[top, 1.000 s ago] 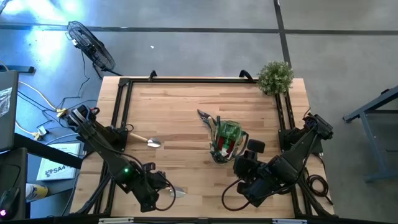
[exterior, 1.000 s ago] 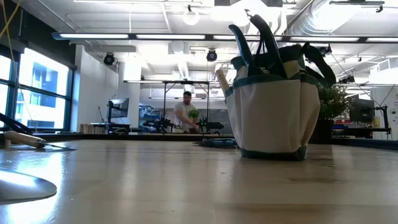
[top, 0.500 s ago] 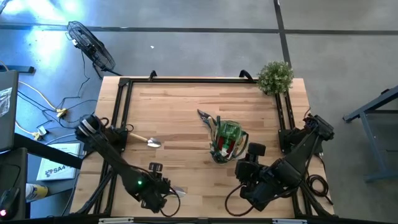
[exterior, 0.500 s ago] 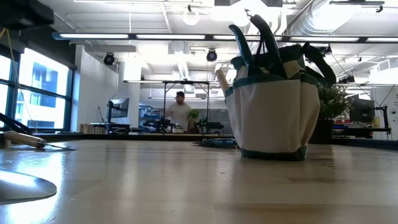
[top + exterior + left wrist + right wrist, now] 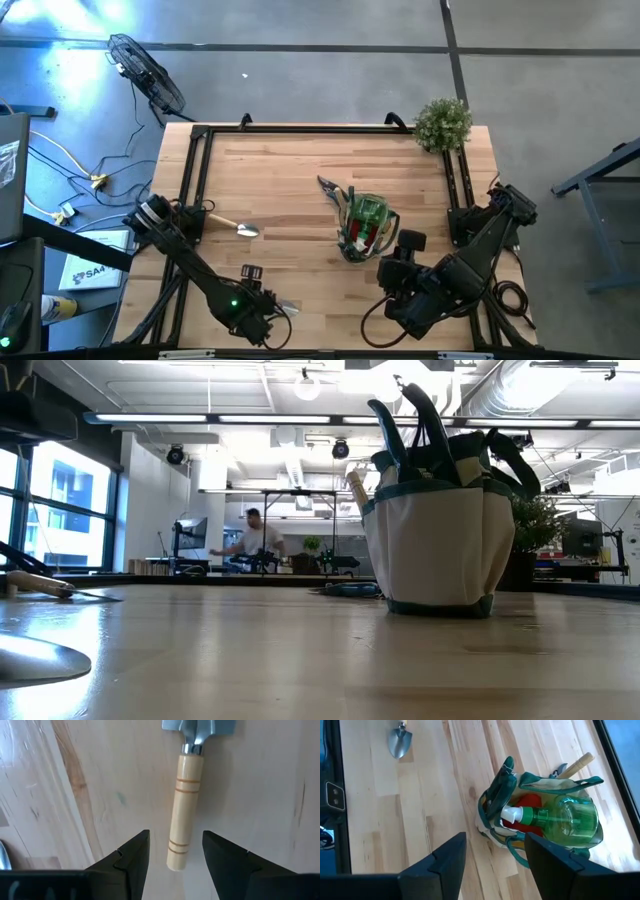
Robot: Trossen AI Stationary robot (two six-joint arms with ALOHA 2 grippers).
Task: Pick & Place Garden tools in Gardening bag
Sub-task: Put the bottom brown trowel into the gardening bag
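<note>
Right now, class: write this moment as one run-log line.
left gripper: open over trowel handle | right gripper: open, empty | bag: holds spray bottle

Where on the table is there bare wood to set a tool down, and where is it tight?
Bare wood runs along the far edge between the plant and the far-left corner, and in the middle between the trowel and the bag. It is crowded along the near edge: the left gripper hangs over a second trowel, and the right gripper sits near the bag.
</note>
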